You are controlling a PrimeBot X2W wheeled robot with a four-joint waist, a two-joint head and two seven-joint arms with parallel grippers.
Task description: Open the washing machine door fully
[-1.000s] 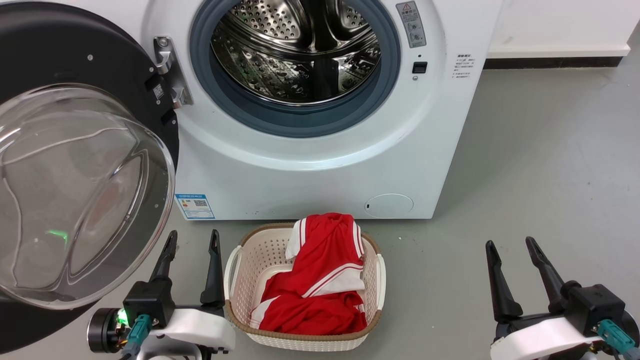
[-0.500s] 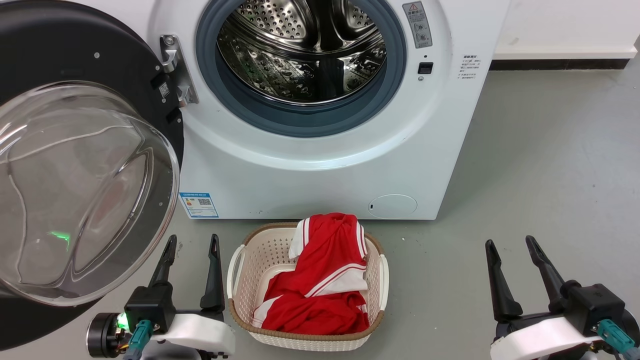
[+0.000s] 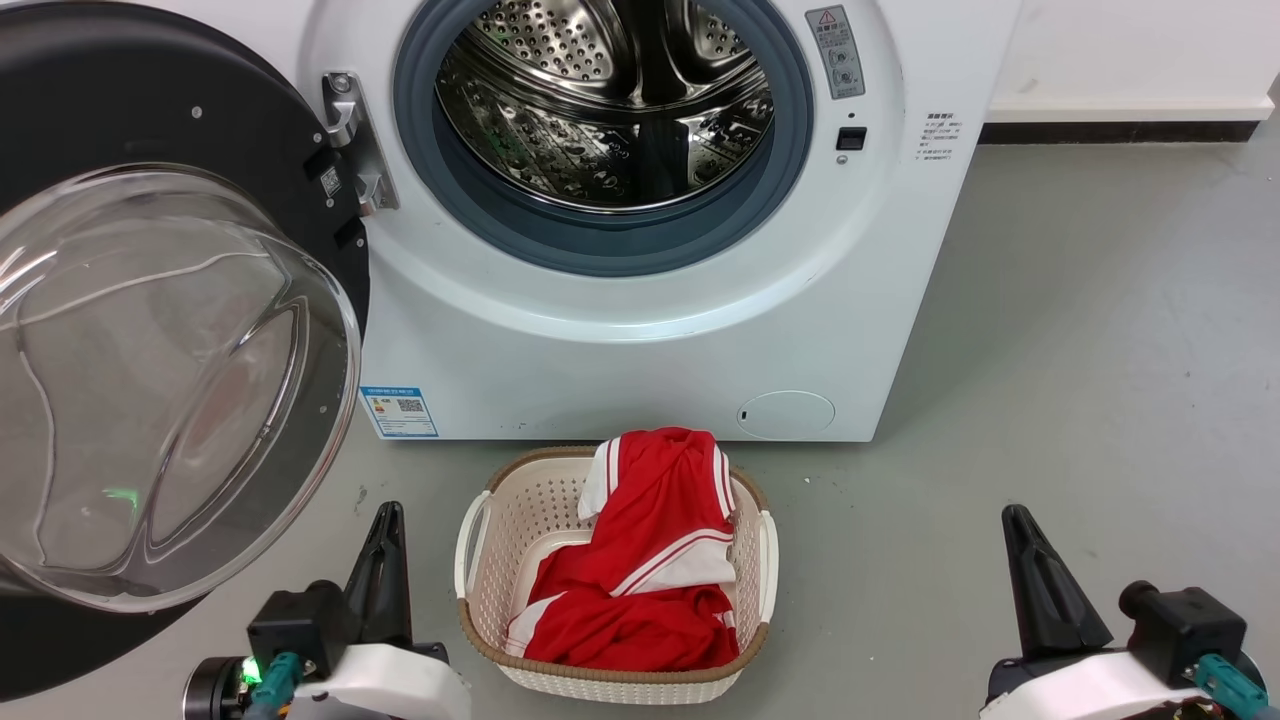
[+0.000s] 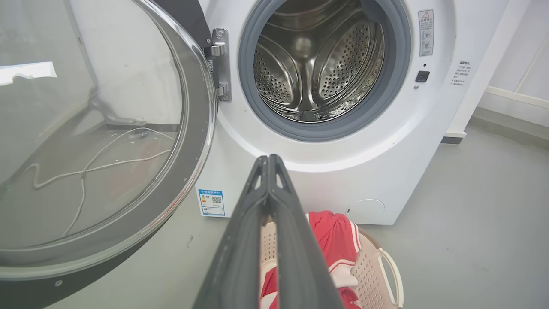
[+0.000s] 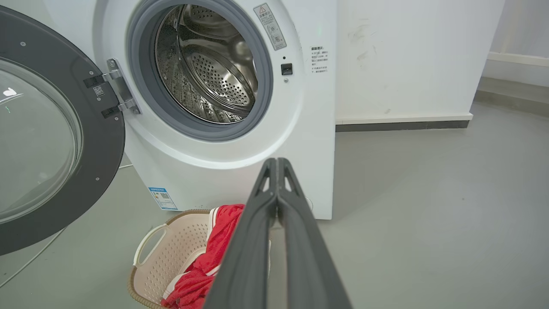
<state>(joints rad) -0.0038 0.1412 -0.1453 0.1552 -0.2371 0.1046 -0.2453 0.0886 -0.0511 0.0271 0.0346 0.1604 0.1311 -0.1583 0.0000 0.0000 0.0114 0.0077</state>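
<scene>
- The left fingers [image 4: 244, 223] are pressing flat together with nothing between them, pointing toward the machine's front, just beside the door's lower rim.
- The right fingers [image 5: 253, 231] are likewise lying fully closed and empty, hanging over bare floor well apart from everything.
- The large round glossy black door with a bulging clear glass bowl [image 3: 180, 380] is hanging wide on its metal hinge [image 3: 350, 140], out to the left of the white front-loading washing machine [image 3: 620, 350], bowl side facing the robot. It is looking at or near full swing.
- The door is likely handling as a stiff, fairly heavy slab, moving only in an arc about the hinge. The glass is probably slippery and breakable, so the black rim far from the hinge is looking like the better place to push or hook.
- The perforated steel drum [image 3: 610, 100] is standing uncovered inside the grey rubber ring [image 3: 600, 250].
- A cream perforated plastic basket [image 3: 470, 530] holding a red-and-white garment [image 3: 640, 560] is sitting on the grey floor [image 3: 1050, 350] just right of the left fingers, seemingly clear of the door's arc but crowding that arm.
- A pale cable [image 4: 107, 163] is lying behind the door, showing through the glass.
</scene>
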